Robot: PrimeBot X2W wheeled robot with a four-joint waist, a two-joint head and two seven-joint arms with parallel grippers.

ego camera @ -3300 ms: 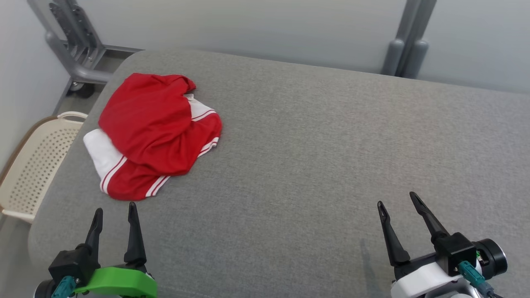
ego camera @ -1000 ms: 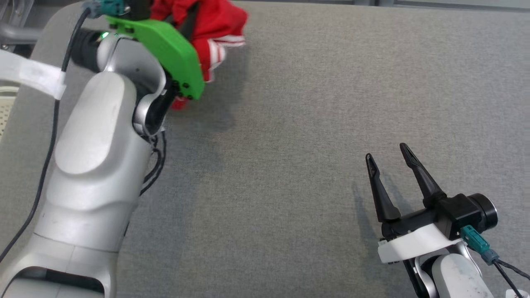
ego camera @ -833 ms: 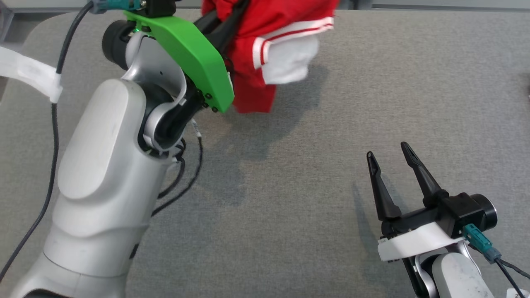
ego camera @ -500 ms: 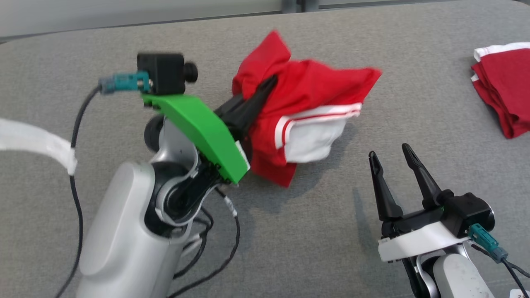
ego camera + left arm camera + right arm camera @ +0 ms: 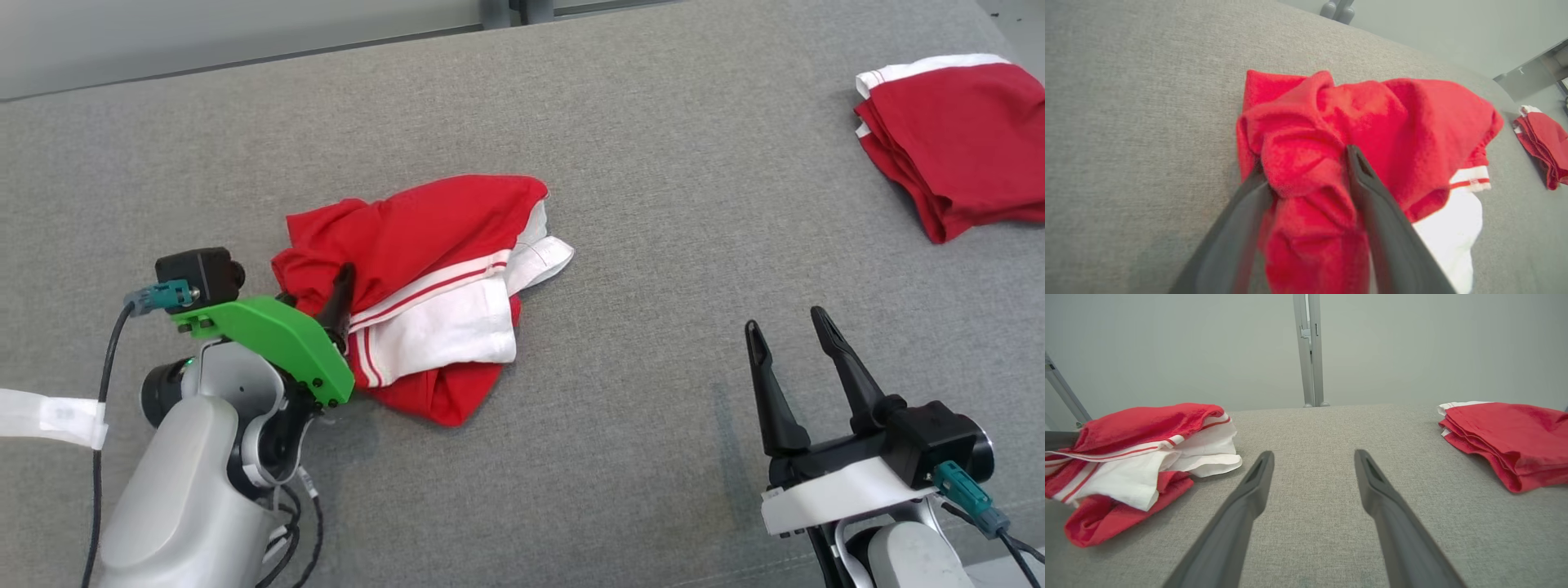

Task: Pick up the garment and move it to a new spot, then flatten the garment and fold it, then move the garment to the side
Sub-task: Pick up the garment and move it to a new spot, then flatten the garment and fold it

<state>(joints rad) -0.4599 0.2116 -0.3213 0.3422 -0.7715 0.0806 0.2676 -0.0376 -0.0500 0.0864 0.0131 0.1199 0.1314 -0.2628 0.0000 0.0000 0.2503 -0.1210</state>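
While low at the head view's lower left, spreads the left tool [image 5: 1304, 163] wide around a red bunch of the white-striped garment [image 5: 441, 237], heaped centre-left on the grey counter [image 5: 653, 163] (probably set there for flattening). Holds the right tool [image 5: 784, 320] wide and empty, lower right, seemingly waiting. Shows no readable writing.

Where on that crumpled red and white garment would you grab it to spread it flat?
Probably the white flap sticking out at the garment's right edge, coming from the right with the open right end effector: it lies thin and loose on the grey surface, apart from the bunched red folds.
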